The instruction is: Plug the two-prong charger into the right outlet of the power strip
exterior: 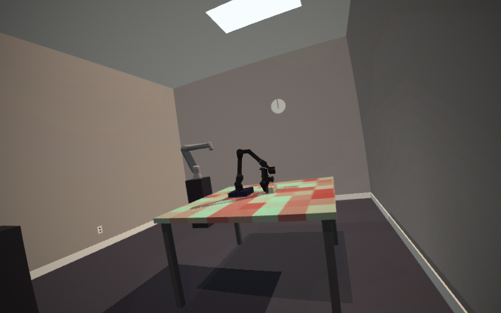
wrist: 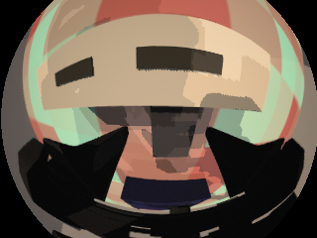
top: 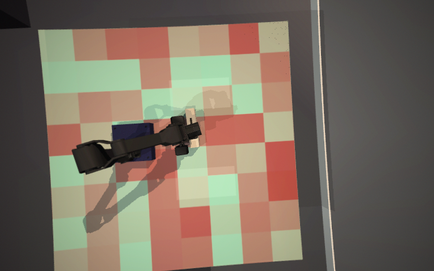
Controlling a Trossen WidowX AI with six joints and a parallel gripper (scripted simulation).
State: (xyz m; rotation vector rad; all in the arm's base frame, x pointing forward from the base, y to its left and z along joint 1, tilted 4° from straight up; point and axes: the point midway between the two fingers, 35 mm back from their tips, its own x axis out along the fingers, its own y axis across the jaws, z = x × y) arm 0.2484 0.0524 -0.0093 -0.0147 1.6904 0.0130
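Observation:
The cream power strip [top: 194, 143] [exterior: 273, 188] [wrist: 114, 89] lies crosswise beyond the fingers, with a short dark slot on the left and a longer one right of it in the wrist view. A dark grey block, apparently the charger [wrist: 173, 144], is between the fingers and meets the strip's near edge, below the longer slot. Its prongs are not visible, so I cannot tell how deep they sit. My gripper [top: 179, 135] [exterior: 265, 190] [wrist: 167, 130] is open, low at the near side of the strip, with a gap on each side of the block. The arm hides the charger in the top view.
The dark blue base [top: 133, 127] [exterior: 241, 192] [wrist: 165, 190] of my arm stands behind the gripper on the patchwork table [top: 224, 220] [exterior: 243, 210]. A grey robot arm [exterior: 190, 160] stands on a dark pedestal beyond the table.

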